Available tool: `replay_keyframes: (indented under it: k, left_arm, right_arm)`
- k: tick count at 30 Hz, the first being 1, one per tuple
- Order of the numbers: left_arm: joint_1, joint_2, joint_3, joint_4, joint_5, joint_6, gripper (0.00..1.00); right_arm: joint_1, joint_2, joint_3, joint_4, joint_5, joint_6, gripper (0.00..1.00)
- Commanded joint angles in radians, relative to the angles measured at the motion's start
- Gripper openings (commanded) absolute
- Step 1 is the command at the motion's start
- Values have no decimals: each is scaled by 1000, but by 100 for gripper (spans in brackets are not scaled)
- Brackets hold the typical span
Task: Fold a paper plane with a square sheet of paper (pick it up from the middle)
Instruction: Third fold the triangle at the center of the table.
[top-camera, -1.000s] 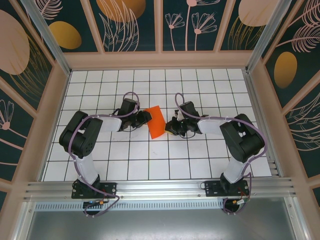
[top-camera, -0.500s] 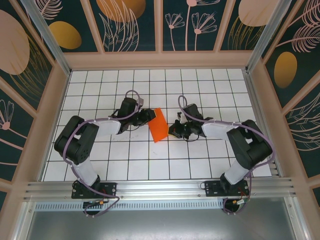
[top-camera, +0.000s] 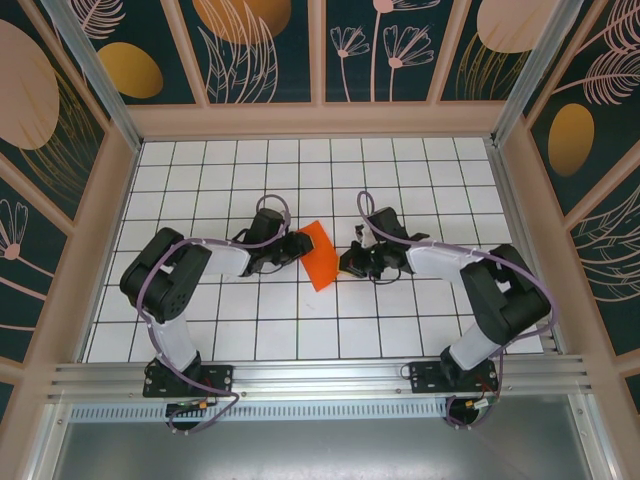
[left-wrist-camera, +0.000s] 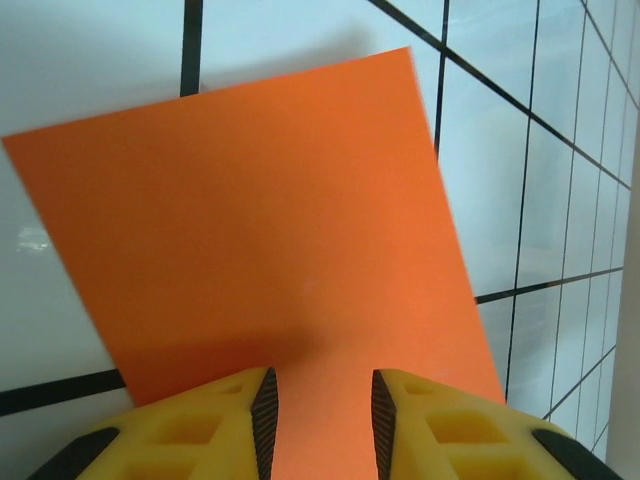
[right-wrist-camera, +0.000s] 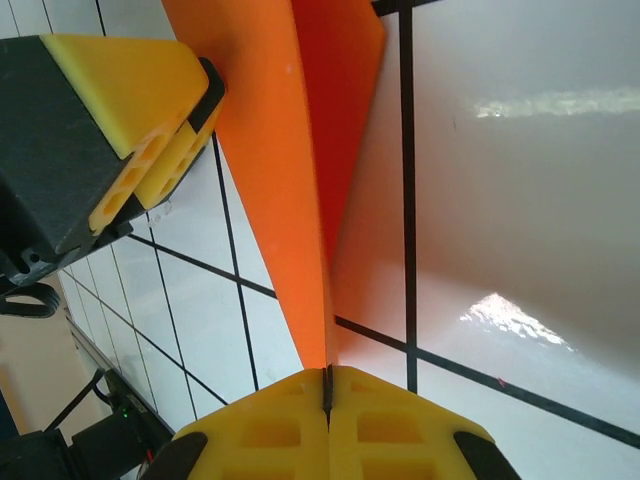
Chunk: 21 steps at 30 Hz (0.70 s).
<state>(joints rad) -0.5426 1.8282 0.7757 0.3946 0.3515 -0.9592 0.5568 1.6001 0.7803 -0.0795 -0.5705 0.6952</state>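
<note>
Two tools of mine flank the square sheet of paper (top-camera: 318, 256); the middle tiles of the desk (top-camera: 400, 330) lie under it. My left tool (top-camera: 294, 248) is at the sheet's left edge, released, its jaws apart with orange showing in the gap; my right tool (top-camera: 346, 262) is at the sheet's right edge, clenched, and the sheet's edge runs into the seam between its fingers, so I judge it nipped there. From the right wrist the sheet looks doubled along a crease, one flap standing off the other. I take it to be very light, thin and limp; it should crease at any hard pinch and slide on the glossy tiles. I would hold it at the crease's middle, not at a corner.
</note>
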Motion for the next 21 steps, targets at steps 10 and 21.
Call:
replay_keyframes:
  k: [10, 21]
  left_arm:
    - [-1, 11, -5, 7, -33, 7, 33]
    - [-2, -98, 55, -101, -210, 65, 30]
  right_arm:
    - [50, 108, 106, 110, -46, -7, 0]
    - [74, 189, 143, 169, -18, 19, 0]
